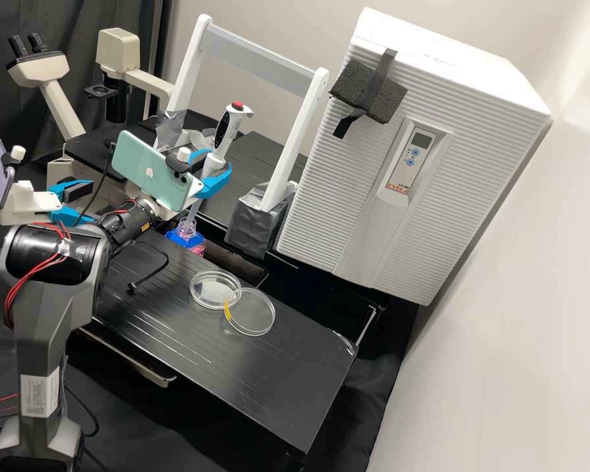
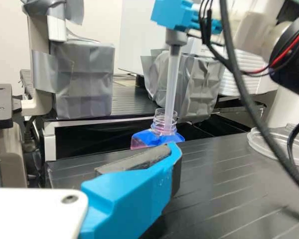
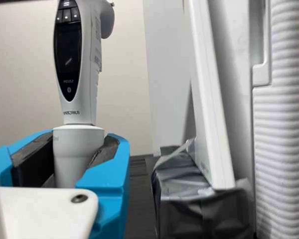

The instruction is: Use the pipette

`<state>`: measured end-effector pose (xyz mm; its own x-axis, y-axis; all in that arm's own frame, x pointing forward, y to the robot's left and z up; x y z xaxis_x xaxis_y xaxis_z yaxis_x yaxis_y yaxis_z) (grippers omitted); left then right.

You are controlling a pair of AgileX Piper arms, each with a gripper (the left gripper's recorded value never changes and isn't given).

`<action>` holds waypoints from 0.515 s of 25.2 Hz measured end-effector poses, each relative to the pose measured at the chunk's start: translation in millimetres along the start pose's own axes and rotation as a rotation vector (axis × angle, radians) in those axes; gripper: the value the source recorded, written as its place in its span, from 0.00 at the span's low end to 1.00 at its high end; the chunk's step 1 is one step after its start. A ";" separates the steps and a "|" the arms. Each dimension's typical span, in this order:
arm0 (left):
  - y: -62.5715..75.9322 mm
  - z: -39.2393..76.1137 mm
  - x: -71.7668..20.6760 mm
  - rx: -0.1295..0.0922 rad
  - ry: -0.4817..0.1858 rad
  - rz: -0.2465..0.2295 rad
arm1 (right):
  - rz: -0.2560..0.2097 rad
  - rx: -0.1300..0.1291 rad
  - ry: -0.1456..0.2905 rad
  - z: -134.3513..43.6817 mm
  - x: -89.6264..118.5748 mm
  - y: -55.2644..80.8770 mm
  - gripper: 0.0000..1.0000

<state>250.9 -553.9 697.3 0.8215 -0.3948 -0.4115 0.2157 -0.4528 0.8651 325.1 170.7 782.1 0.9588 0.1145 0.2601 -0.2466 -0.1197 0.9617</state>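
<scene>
Blue fingers of the right gripper (image 3: 72, 159) are clamped on the lower barrel of the grey-and-white electronic pipette (image 3: 77, 64). It stands upright above the small clear bottle of pink liquid (image 2: 162, 133), its long clear tip (image 2: 172, 84) inside the bottle's neck. The pipette is probably light, stiff and smooth, and its tip fragile, so the barrel grip suits it. Beside the bottle, the left gripper (image 1: 77, 200) sits open and empty.

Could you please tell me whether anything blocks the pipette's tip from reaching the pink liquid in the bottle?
Nothing visible does. The right claw holds the pipette upright over the bottle, whose neck is uncapped, and the tip already passes down into that open neck.
</scene>
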 end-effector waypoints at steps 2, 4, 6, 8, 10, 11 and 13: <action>0.6 0.2 -0.2 0.000 -0.001 0.002 | -0.013 -0.013 -0.003 1.6 -1.4 -4.5 0.00; 0.6 0.2 -0.2 0.000 -0.001 0.002 | -0.021 -0.034 -0.012 3.4 -3.2 -8.0 0.00; 0.6 0.2 -0.2 0.000 -0.001 0.002 | -0.030 -0.047 -0.032 5.4 -5.2 -12.8 0.00; 0.6 0.2 -0.2 0.000 -0.001 0.002 | -0.039 -0.056 -0.049 6.5 -7.3 -17.9 0.00; 0.6 0.2 -0.2 0.000 -0.001 0.002 | -0.047 -0.074 -0.058 7.8 -8.4 -21.7 0.00; 0.6 0.2 -0.2 0.000 -0.001 0.002 | -0.047 -0.075 -0.061 8.0 -8.7 -22.2 0.00; 0.6 0.2 -0.2 0.000 -0.001 0.002 | -0.048 -0.083 -0.062 8.0 -8.9 -22.7 0.00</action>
<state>250.7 -554.2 697.8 0.8215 -0.3962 -0.4100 0.2141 -0.4521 0.8659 323.3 164.4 757.3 0.9762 0.0561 0.2097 -0.2081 -0.0327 0.9776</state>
